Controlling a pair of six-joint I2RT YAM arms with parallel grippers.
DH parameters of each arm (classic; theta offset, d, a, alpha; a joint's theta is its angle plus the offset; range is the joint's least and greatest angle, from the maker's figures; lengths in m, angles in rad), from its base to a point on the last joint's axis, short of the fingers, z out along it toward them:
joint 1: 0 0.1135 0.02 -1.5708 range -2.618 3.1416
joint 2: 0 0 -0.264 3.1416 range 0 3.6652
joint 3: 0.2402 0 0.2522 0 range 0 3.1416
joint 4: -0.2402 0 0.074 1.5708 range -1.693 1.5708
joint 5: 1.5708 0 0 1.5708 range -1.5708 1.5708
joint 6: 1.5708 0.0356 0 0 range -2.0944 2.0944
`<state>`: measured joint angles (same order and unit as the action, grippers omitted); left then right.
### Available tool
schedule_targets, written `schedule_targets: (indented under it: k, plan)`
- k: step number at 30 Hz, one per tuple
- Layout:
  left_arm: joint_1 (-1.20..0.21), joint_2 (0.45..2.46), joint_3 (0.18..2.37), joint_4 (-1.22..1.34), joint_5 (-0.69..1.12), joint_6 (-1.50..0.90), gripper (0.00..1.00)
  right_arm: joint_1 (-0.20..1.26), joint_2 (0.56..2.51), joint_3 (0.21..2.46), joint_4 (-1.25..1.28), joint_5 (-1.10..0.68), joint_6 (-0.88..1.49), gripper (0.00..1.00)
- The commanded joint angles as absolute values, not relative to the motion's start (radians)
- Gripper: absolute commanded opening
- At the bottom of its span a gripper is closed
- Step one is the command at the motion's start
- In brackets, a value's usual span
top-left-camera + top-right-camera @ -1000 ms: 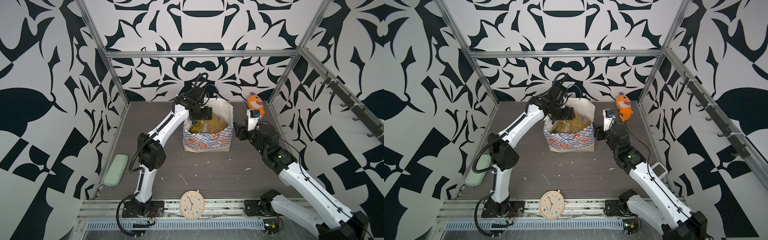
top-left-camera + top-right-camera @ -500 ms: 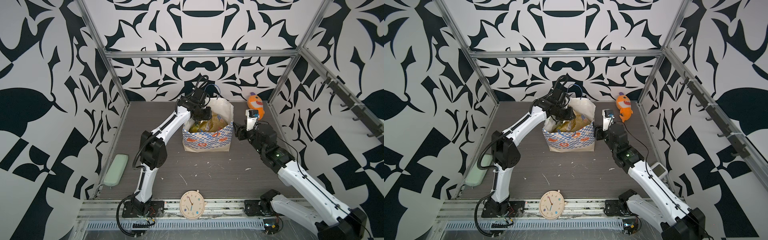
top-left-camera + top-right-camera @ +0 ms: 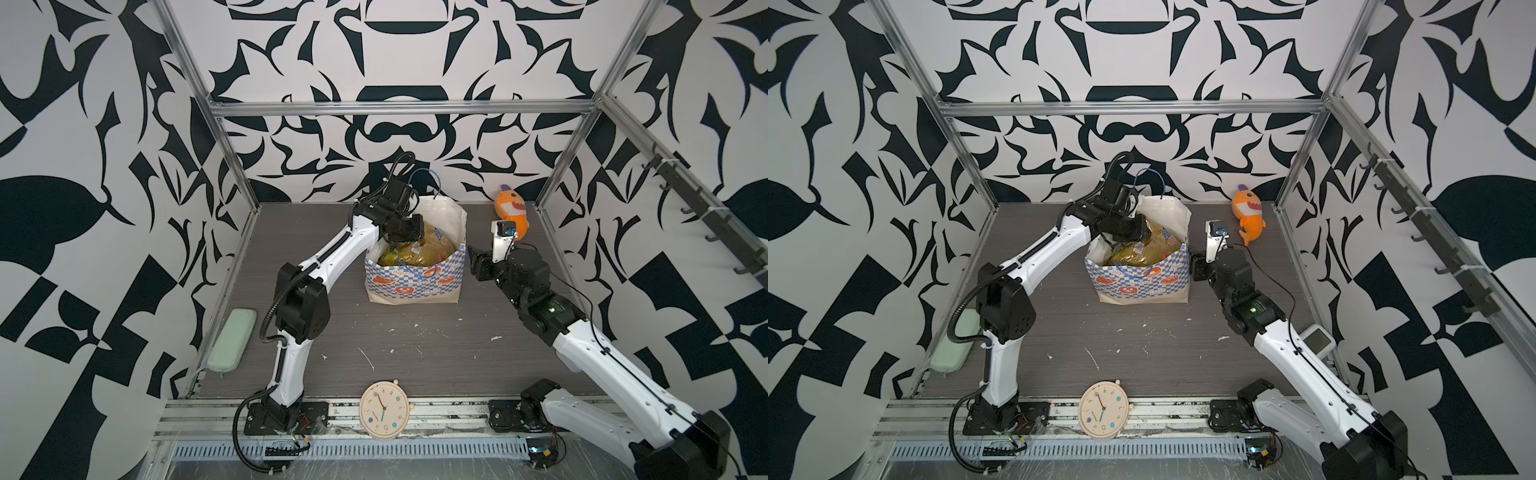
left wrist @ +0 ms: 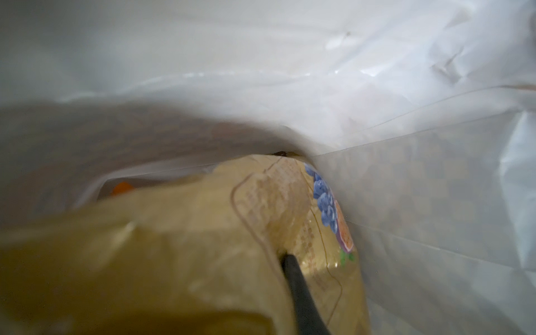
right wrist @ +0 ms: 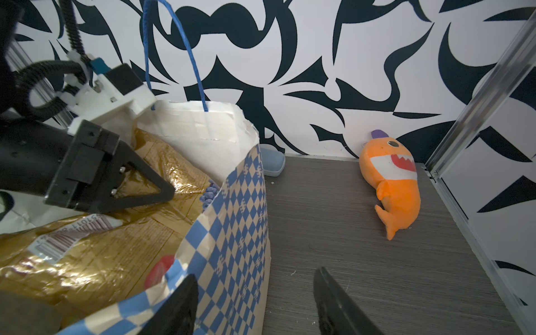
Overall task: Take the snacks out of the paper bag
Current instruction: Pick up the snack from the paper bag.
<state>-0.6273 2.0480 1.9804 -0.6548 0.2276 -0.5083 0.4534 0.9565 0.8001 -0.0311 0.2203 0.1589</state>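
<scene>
Reaching into the mouth of the paper bag (image 3: 415,286), the left gripper (image 5: 162,194) has its 2 jaws drawn close together on a fold of the large gold packet (image 5: 95,255). In the left wrist view, crumpled film bunches against 1 dark finger (image 4: 298,290); the other finger is hidden behind the packet.

The gold packet lies on top inside the bag, filling most of the opening and leaning on the bag's back wall. Of the other snacks, only a sliver of a green-yellow packet (image 3: 385,261) shows beneath it, near the bag's front wall.

The film looks thin, glossy and crinkly, so probably light but slippery. A pinch on a loose fold could slide off, and the flat sealed edge would likely hold better. The packet is bulky against the opening, so it may drag the light paper bag upward.

The right gripper (image 5: 255,274) stands with its jaws apart at the bag's rim, on the side facing the plush shark (image 5: 391,179). Whether it touches the paper cannot be told.
</scene>
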Motion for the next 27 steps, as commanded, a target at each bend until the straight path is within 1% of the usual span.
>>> schedule_targets:
  k: [1, 4, 7, 11, 21, 25, 27]
  plan:
    - [-0.611, 1.931, 1.93, -0.476, 0.286, -0.537, 0.0, 0.456, 0.932, 0.789, 0.022, 0.256, 0.176, 0.66]
    - [-0.581, 1.874, 1.87, -0.368, 0.351, -0.601, 0.0, 0.457, 0.917, 0.781, 0.024, 0.273, 0.18, 0.66]
    - [-0.574, 1.855, 1.901, -0.397, 0.35, -0.588, 0.0, 0.457, 0.902, 0.77, 0.031, 0.301, 0.184, 0.66]
    - [-0.565, 1.85, 1.963, -0.439, 0.392, -0.579, 0.0, 0.456, 0.887, 0.757, 0.039, 0.317, 0.188, 0.66]
    - [-0.519, 1.802, 1.999, -0.359, 0.459, -0.627, 0.0, 0.456, 0.883, 0.738, 0.053, 0.324, 0.21, 0.66]
    - [-0.487, 1.773, 1.991, -0.295, 0.512, -0.671, 0.0, 0.457, 0.885, 0.734, 0.059, 0.331, 0.218, 0.66]
    - [-0.472, 1.754, 1.991, -0.293, 0.506, -0.671, 0.0, 0.457, 0.885, 0.73, 0.065, 0.332, 0.223, 0.66]
